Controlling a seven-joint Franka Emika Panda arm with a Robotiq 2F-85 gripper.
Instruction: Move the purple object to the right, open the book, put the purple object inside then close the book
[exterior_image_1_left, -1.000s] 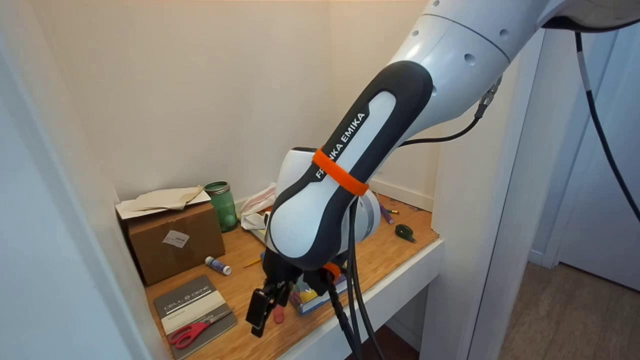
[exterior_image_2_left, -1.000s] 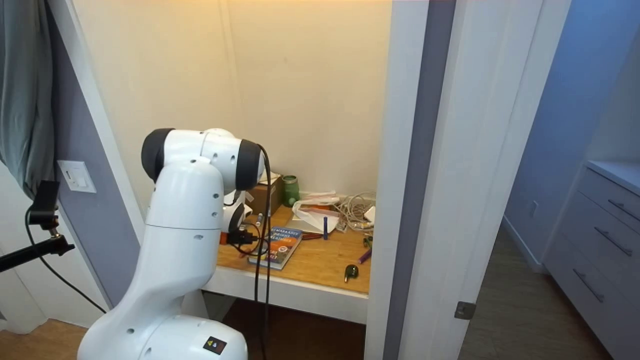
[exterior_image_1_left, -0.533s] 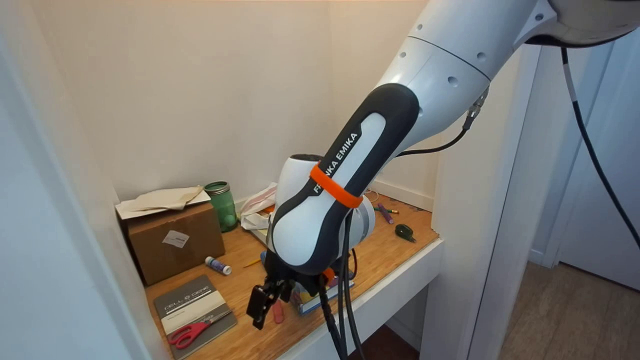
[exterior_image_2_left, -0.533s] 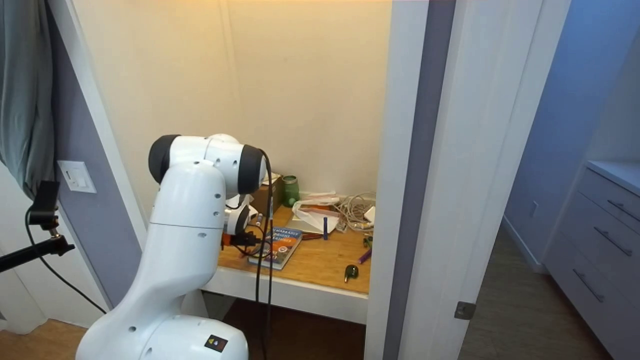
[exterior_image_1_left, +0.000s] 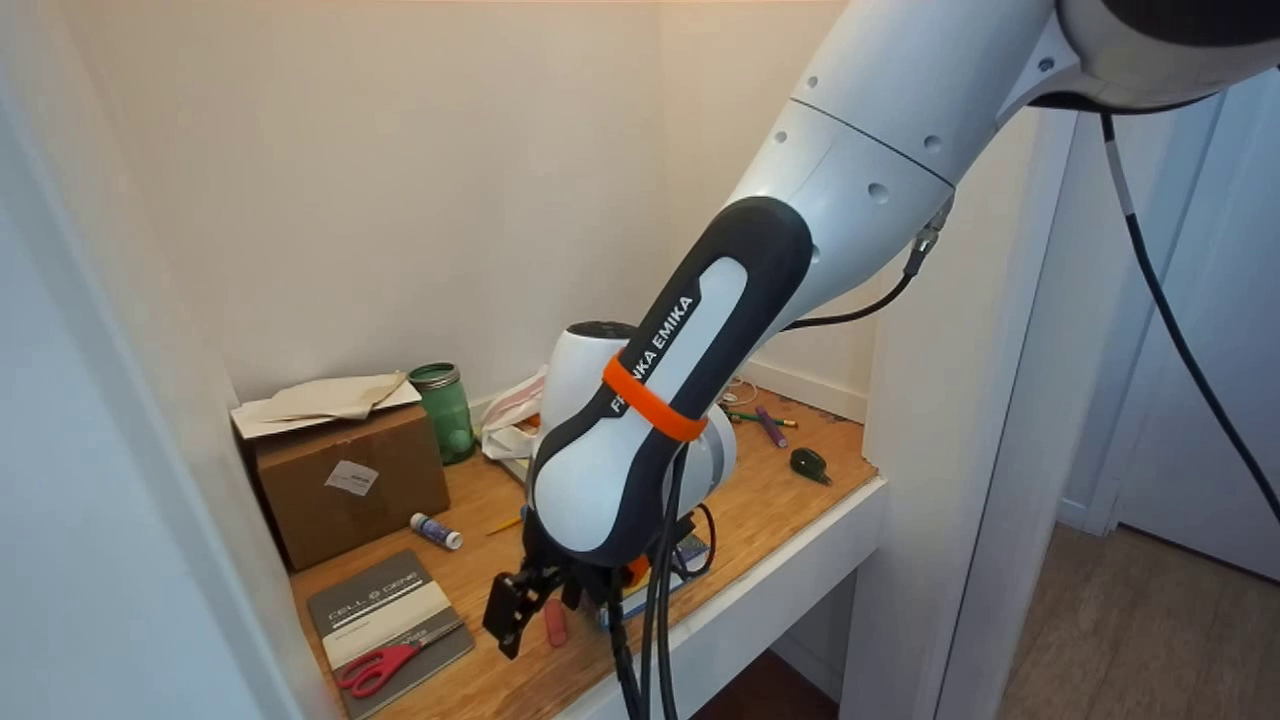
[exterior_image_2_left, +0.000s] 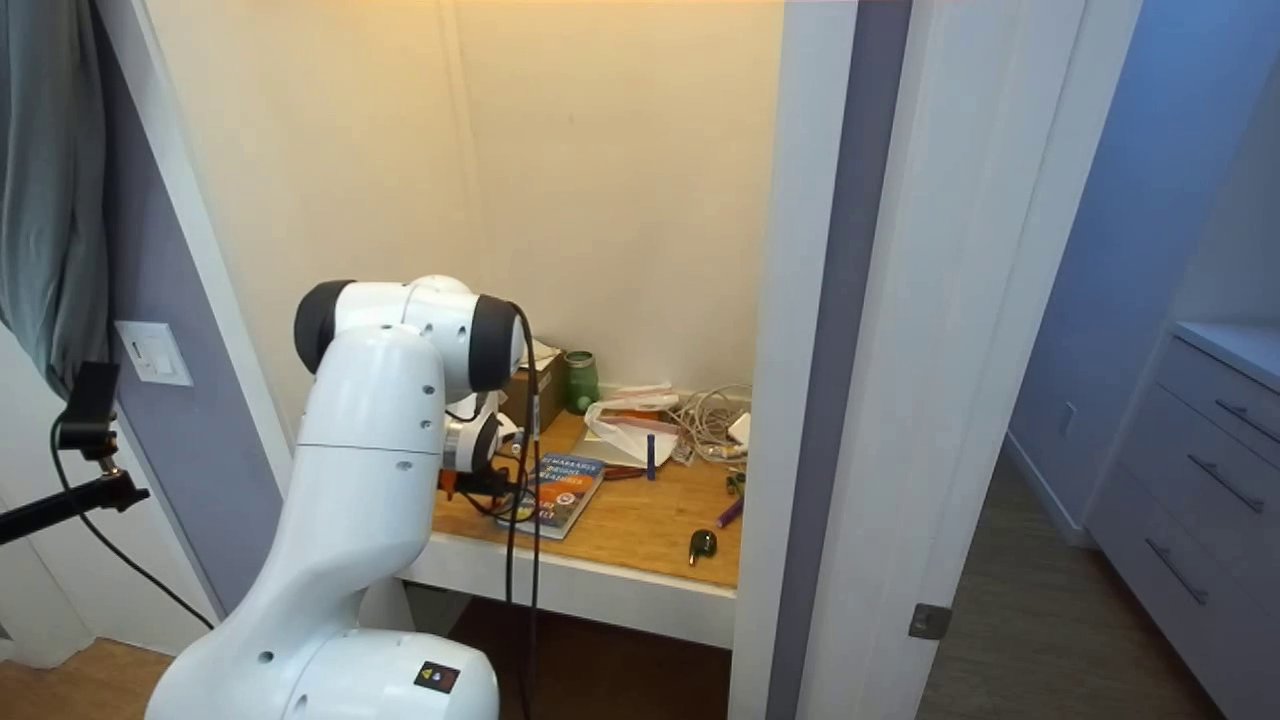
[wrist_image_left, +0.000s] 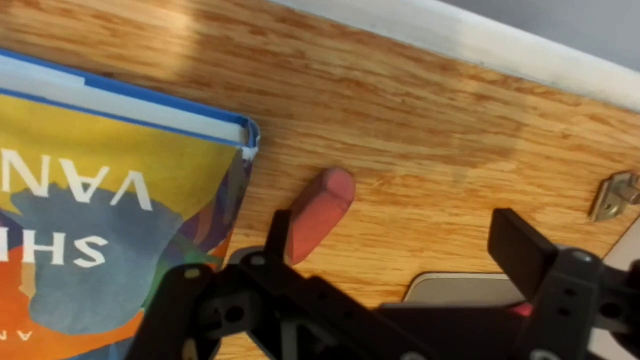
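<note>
The blue book with colourful pictures (exterior_image_2_left: 572, 492) lies closed and flat near the table's front edge. Its corner and page edge fill the left of the wrist view (wrist_image_left: 90, 300). A purple marker (exterior_image_1_left: 771, 427) lies at the right end of the table, also in an exterior view (exterior_image_2_left: 731, 513), far from my gripper. My gripper (wrist_image_left: 400, 242) is open and empty above the table, beside the book's corner. It also shows in an exterior view (exterior_image_1_left: 535, 615). A pink eraser (wrist_image_left: 322, 215) lies below, partly hidden by a finger. The arm covers much of the book in an exterior view.
A grey notebook (exterior_image_1_left: 380, 605) with red scissors (exterior_image_1_left: 375, 672) lies at the left. A cardboard box (exterior_image_1_left: 350, 500), green jar (exterior_image_1_left: 447, 415) and glue stick (exterior_image_1_left: 436, 531) stand or lie behind. A blue marker (exterior_image_2_left: 651, 457) stands upright to the right of the book. A dark green tape-like item (exterior_image_1_left: 809, 465) lies right.
The arm has lowered and its links have swung left in an exterior view. The gripper has shifted slightly left and stays open. The book, eraser and purple marker have not moved.
</note>
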